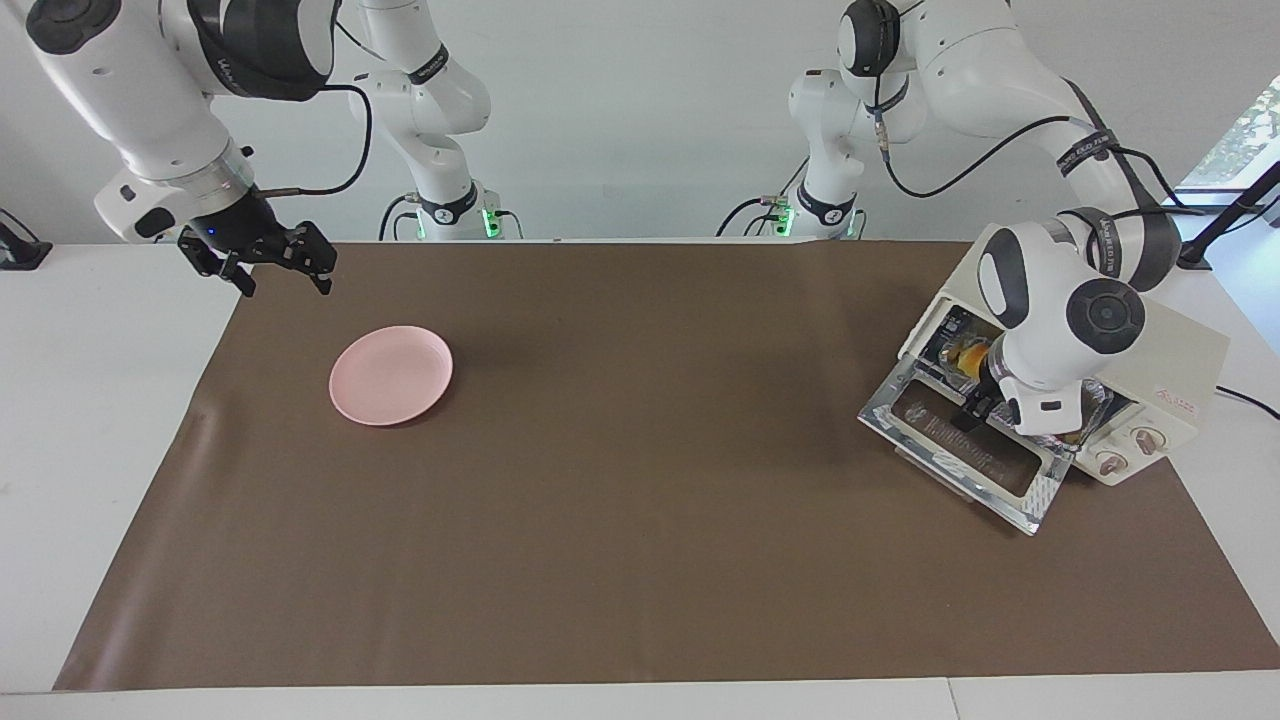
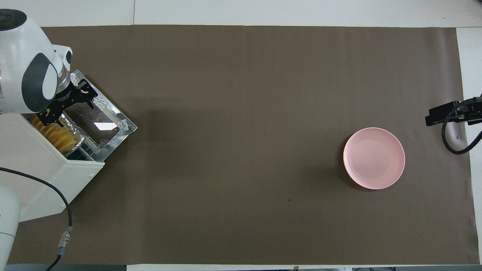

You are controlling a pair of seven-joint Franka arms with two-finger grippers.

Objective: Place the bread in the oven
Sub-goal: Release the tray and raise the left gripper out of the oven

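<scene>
While the left claw [image 2: 71,105] hangs released over the oven's [image 2: 45,177] lowered glass door [image 2: 98,124], the bread [image 2: 56,136] lies in a foil tray [image 2: 77,132] inside the oven. Toward the other end of the table [image 1: 640,500], the right claw [image 1: 268,262] waits, released, above the edge near the pink plate [image 1: 391,374].

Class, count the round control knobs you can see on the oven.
2. Both knobs sit side by side on the oven's front panel beside its open door: one, the other. The arm might hide more.

No text or label can be read.
</scene>
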